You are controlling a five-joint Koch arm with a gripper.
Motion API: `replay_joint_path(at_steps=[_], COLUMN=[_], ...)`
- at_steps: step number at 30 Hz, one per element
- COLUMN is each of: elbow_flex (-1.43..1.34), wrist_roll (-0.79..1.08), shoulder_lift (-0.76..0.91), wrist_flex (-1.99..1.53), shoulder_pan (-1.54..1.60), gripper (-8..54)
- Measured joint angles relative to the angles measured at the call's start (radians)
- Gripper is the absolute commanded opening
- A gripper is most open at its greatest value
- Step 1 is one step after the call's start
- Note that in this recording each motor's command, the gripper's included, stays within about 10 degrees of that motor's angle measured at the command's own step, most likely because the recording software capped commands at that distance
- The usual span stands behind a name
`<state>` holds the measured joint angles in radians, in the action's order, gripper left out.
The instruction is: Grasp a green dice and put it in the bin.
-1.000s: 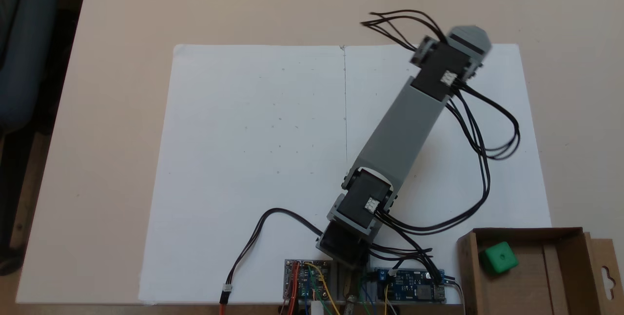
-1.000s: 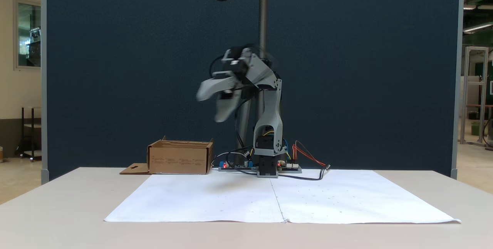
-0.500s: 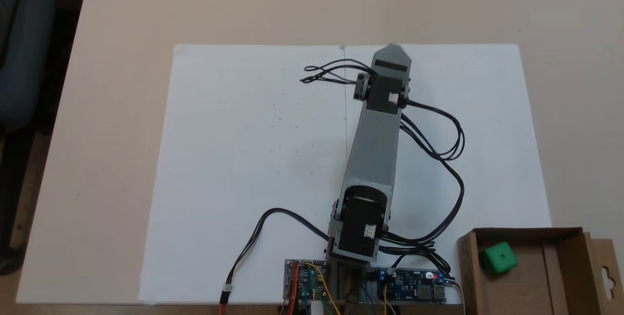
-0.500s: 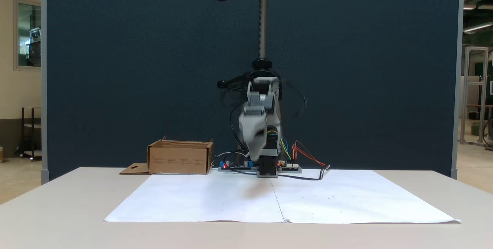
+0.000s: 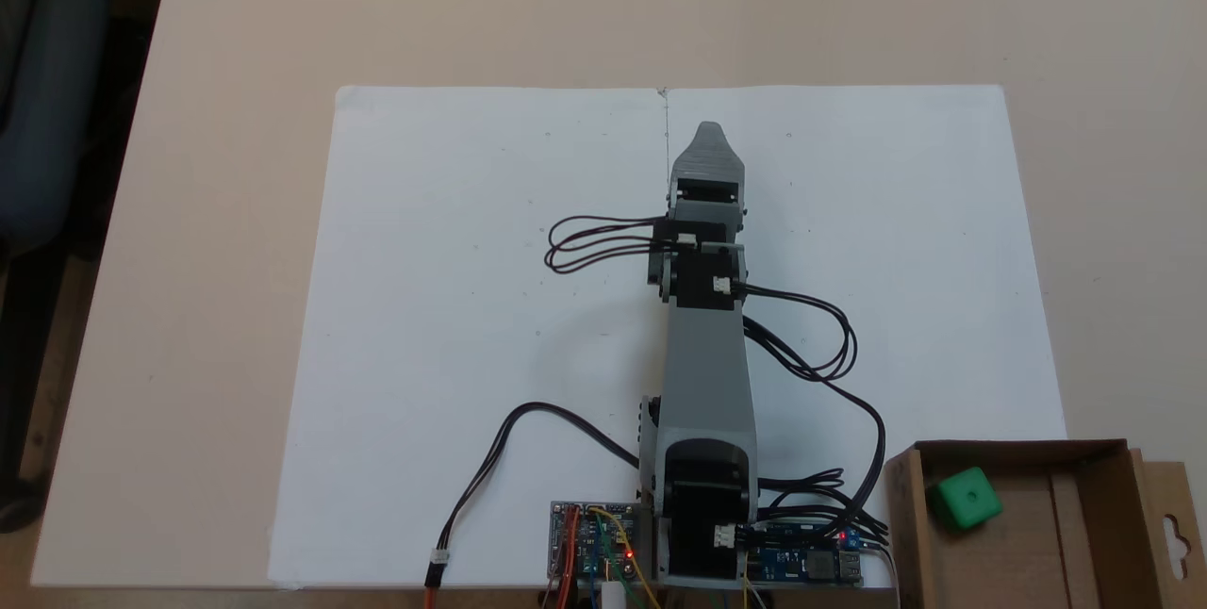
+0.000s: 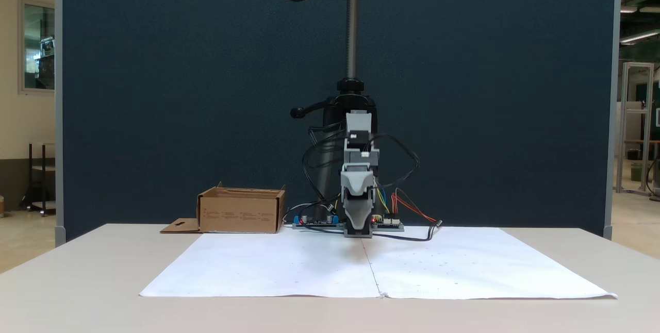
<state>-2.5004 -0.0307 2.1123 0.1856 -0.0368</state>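
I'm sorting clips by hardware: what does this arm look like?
The arm has light grey plastic links joined by black motor blocks with small white connectors. Loose black cables loop along its side. The gripper is grey and tapers to a point.

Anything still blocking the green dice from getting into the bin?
Nothing visible. The green dice already lies inside the bin, near its left wall in a fixed view. The gripper is over the white paper, away from both.
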Motion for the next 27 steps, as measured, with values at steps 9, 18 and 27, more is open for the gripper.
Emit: replay_joint_path(at_steps=[9, 18, 27], elbow_flex=[-0.267, -0.482, -0.561], wrist_roll=[0.000, 0.002, 0.002], shoulder_lift=[0.135, 0.146, 0.146], wrist_flex=[0.304, 0.595, 0.881], shoulder_pan=[0.021, 0.018, 0.021], gripper=[43.1, 43.0, 43.1])
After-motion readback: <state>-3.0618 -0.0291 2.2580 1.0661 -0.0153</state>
